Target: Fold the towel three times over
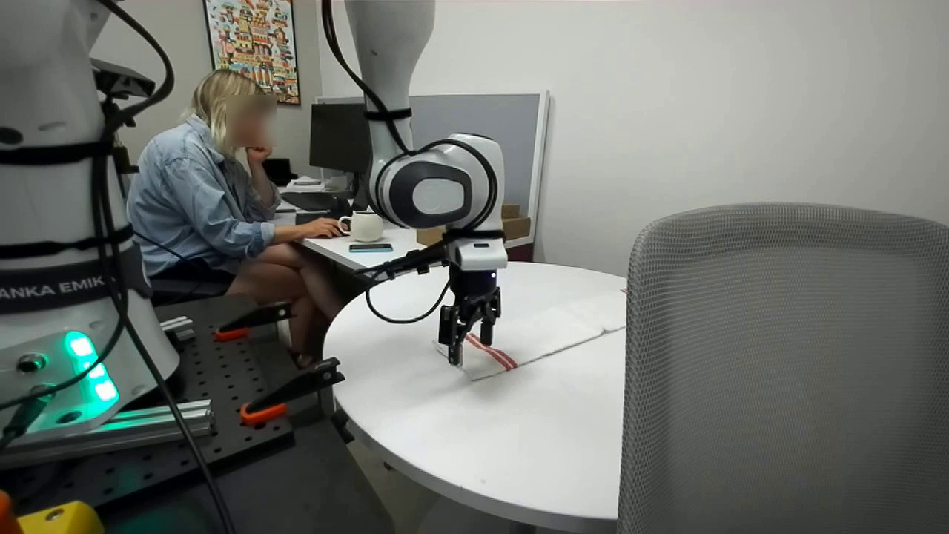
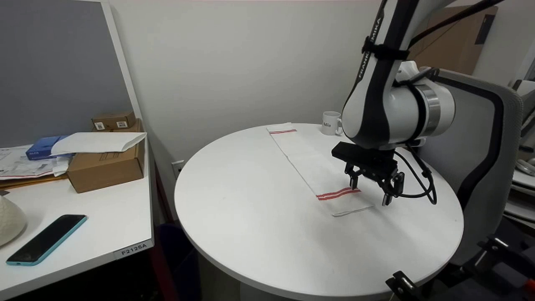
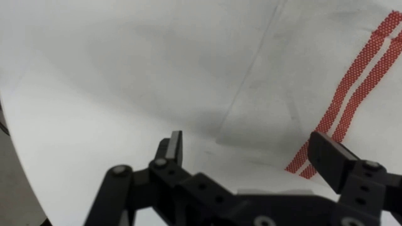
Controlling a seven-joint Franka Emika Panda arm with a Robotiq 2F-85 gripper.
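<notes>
The white towel lies flat as a long strip on the round white table. A double red stripe crosses it near each end. It also shows in an exterior view, where the chair hides its far part. My gripper is open, pointing down at the towel's near end, and it also shows there in an exterior view. In the wrist view the gripper straddles a corner of the towel. One finger is over the bare table, the other over the red stripe. Nothing is between the fingers' pads.
A white mug stands on the table beside the towel's far end. A grey mesh chair is close against the table. A desk with a cardboard box and phone stands beside it. A person sits there.
</notes>
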